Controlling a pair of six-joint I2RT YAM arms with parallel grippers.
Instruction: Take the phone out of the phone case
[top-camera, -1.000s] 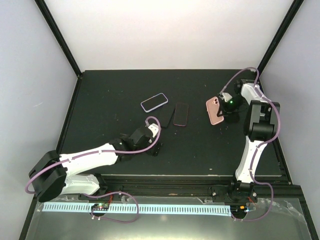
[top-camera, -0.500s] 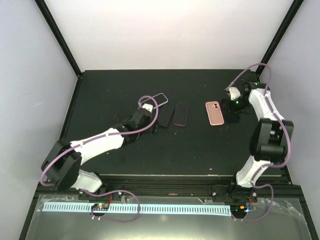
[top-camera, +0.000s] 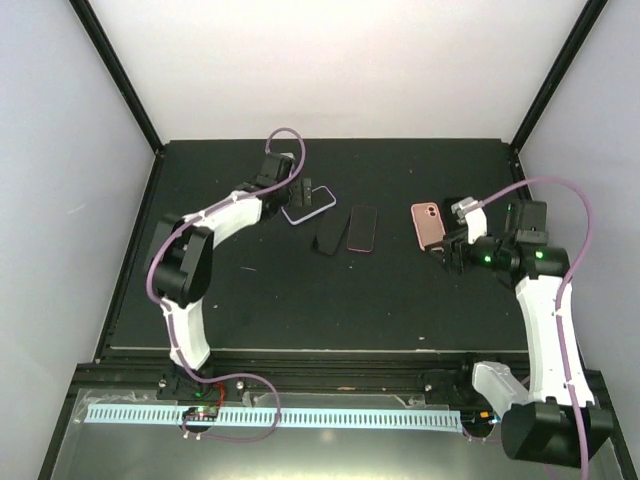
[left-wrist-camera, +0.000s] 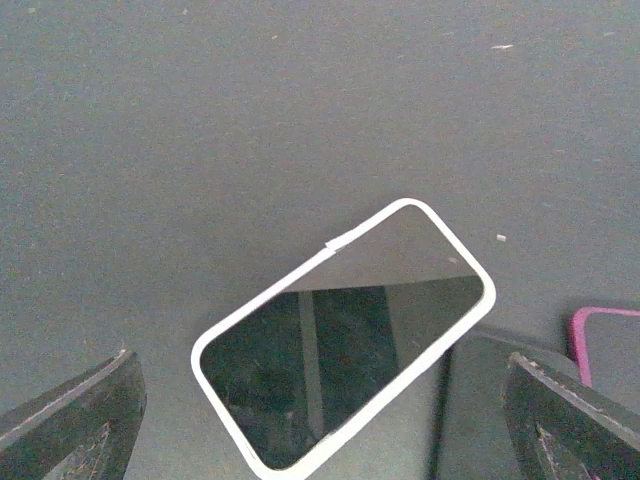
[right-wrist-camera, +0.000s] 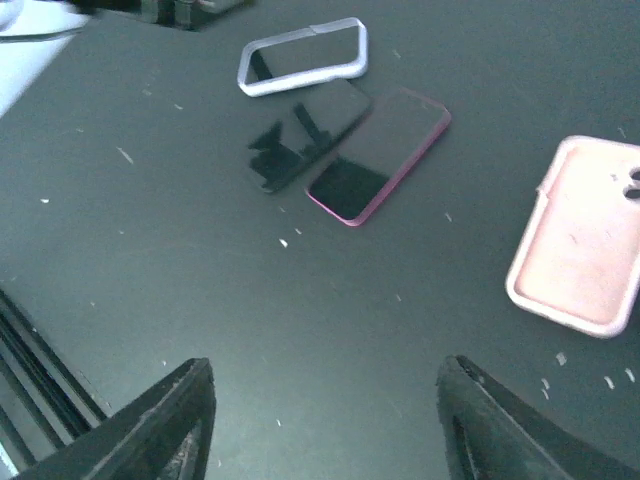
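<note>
A phone in a white case (top-camera: 308, 203) lies face up at the back left of the black mat, dark glossy screen showing; it fills the left wrist view (left-wrist-camera: 345, 335) and appears in the right wrist view (right-wrist-camera: 303, 56). My left gripper (top-camera: 291, 190) hovers over it, open and empty, with its fingers (left-wrist-camera: 80, 420) far apart on either side. A pink case (top-camera: 429, 224) lies open side up, also in the right wrist view (right-wrist-camera: 580, 235). My right gripper (top-camera: 453, 252) is open and empty just near-right of it, above bare mat (right-wrist-camera: 325, 420).
A bare black phone (top-camera: 328, 235) and a magenta-rimmed phone (top-camera: 362, 228) lie side by side between the white and pink cases; both show in the right wrist view (right-wrist-camera: 305, 135) (right-wrist-camera: 378, 155). The black frame posts stand at the mat's back corners.
My left arm swung from the near middle of the mat to the white-cased phone at the back. My right gripper let go of the pink case, which now lies flat, and drew back toward the near side.
</note>
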